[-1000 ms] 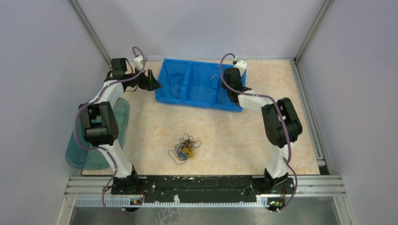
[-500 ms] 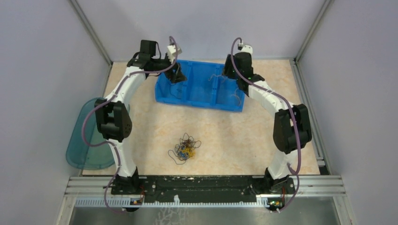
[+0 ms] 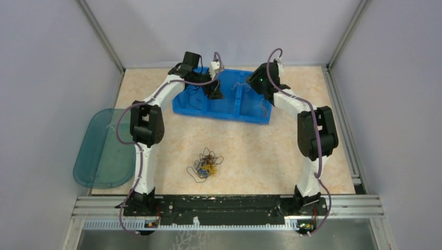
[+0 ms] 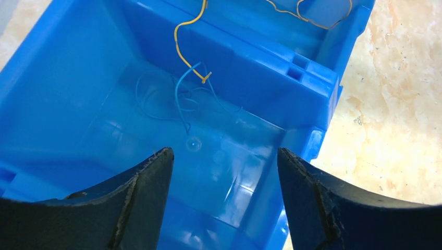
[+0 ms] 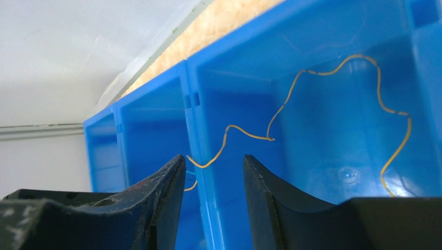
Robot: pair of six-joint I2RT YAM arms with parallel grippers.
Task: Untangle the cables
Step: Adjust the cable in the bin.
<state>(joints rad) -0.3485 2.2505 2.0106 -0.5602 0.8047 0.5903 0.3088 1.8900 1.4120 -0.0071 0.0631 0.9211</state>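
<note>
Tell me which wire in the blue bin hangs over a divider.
The yellow wire: it drapes across the divider between two compartments, while the blue wire lies wholly inside one compartment.

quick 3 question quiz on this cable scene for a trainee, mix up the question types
1. True or false: the tangled pile of thin black, blue and yellow wires lies inside the blue plastic bin.
2. The left gripper is: A shut on a wire; B open and empty; C out of view.
3. Fill in: in the right wrist view, the thin yellow wire crosses over the bin's ____ between two compartments.

Key: 1 false; 2 B; 3 divider
</note>
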